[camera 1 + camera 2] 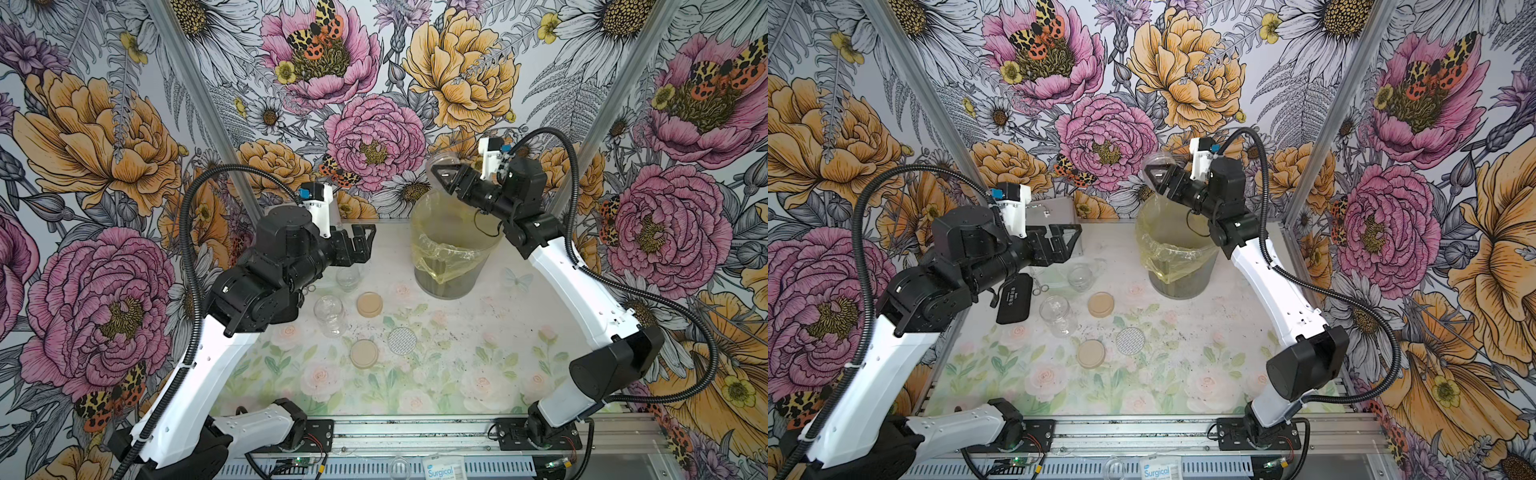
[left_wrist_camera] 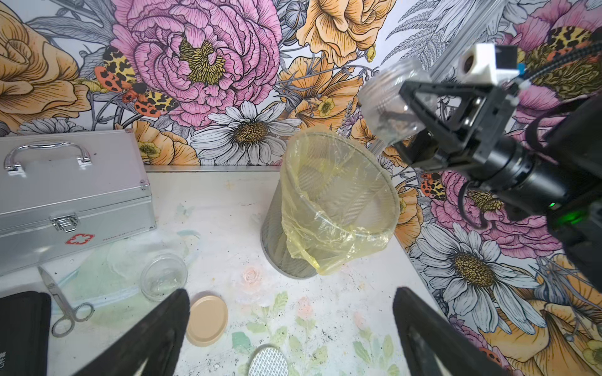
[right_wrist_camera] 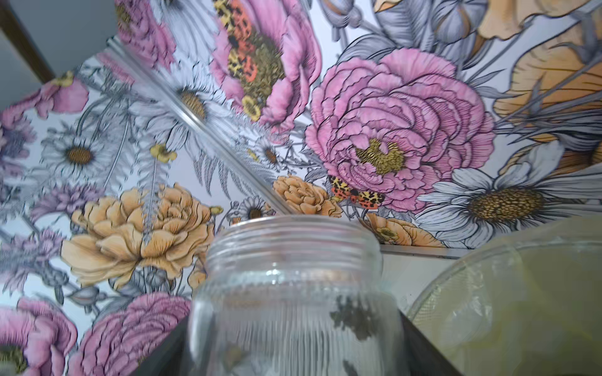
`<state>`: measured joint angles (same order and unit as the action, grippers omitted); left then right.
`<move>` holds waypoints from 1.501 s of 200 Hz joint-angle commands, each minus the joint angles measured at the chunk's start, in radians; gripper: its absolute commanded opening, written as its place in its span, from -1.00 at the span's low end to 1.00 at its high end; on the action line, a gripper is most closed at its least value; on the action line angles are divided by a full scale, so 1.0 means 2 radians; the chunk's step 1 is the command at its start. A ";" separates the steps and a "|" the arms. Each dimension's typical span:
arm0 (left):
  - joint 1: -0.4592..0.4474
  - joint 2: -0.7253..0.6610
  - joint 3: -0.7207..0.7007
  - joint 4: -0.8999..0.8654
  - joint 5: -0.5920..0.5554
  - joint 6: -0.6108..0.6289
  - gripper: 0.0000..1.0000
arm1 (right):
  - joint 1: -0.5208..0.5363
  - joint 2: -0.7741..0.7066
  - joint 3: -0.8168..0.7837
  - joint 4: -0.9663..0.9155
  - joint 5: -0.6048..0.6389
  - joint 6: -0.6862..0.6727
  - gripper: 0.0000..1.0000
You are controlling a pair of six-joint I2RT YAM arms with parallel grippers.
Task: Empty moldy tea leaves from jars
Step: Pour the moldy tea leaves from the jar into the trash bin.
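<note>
- While my left gripper [image 1: 365, 243] hangs spread wide and empty above the far-left part of the desk [image 1: 457, 332], it has no part in this step. I would hold it clear of the bin.
- Just below it, the farther jar [image 1: 348, 276] and the nearer jar [image 1: 330, 316] stand upright and lidless on the desk. Both look empty.
- To their right lie two tan lids [image 1: 369, 304] [image 1: 364, 353] and the silver lid [image 1: 402, 340], all flat and apart from one another.
- The bin [image 1: 482, 266] stands upright further right, with the yellow bag [image 1: 440, 249] folded over its rim.
- My right gripper [image 1: 440, 174] pinches the third jar [image 2: 387, 97] by its body, raised above the bin's far rim. It is tilted with its mouth up towards the wall.
- A few tea leaves [image 2: 392, 122] cling inside the glass, so I judge this jar nearly emptied.
- To finish well, I should first centre the jar over the bag's opening. Then I should roll my wrist until the mouth faces down, and shake gently with a firm grip on the slick glass.
</note>
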<state>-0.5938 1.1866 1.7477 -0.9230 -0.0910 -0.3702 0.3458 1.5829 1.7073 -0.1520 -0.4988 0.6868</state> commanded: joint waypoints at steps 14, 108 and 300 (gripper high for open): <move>0.005 0.039 0.049 -0.033 0.060 -0.021 0.97 | -0.020 -0.053 -0.041 0.080 -0.054 -0.135 -1.00; -0.011 0.056 0.039 -0.032 0.051 0.014 0.98 | -0.078 0.220 0.464 -0.722 0.063 -0.282 -1.00; -0.010 0.031 -0.064 0.013 0.075 0.010 0.98 | 0.041 0.397 0.535 -0.761 0.337 -0.299 -1.00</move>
<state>-0.6113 1.2896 1.6573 -0.9352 0.0330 -0.3553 0.3958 2.3600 2.7514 -1.6573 0.0761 0.1574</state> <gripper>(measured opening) 0.989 0.790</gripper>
